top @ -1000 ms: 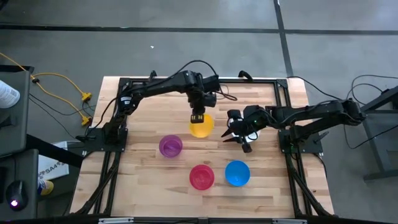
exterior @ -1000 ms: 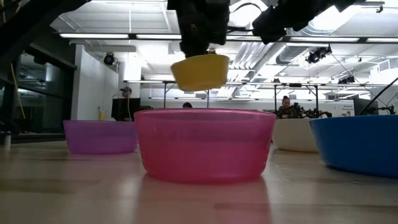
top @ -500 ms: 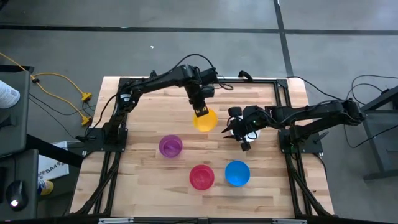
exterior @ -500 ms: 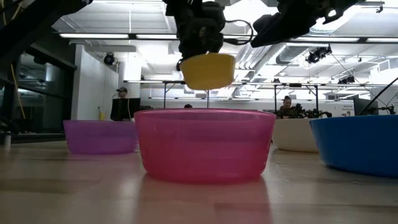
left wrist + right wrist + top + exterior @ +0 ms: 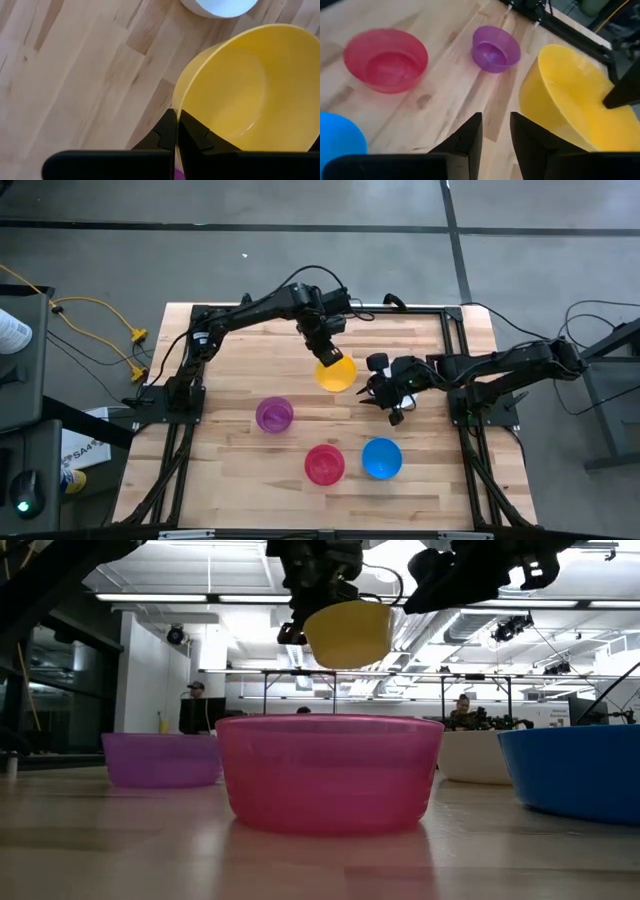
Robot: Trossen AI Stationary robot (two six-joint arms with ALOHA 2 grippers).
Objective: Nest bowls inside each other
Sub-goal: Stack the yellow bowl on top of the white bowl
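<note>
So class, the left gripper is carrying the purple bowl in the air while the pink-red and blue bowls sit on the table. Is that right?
Not quite. The left gripper is carrying the yellow bowl, as the high view shows. The purple bowl sits on the table with the pink-red bowl and blue bowl.

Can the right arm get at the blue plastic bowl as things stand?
Probably yes: the right tool hangs open and empty just behind the small round blue plastic bowl, with bare table between them.

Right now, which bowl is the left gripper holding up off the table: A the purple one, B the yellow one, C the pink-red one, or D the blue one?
B: the left gripper is shut on the rim of the yellow bowl, which hangs above the table in the low view.
</note>
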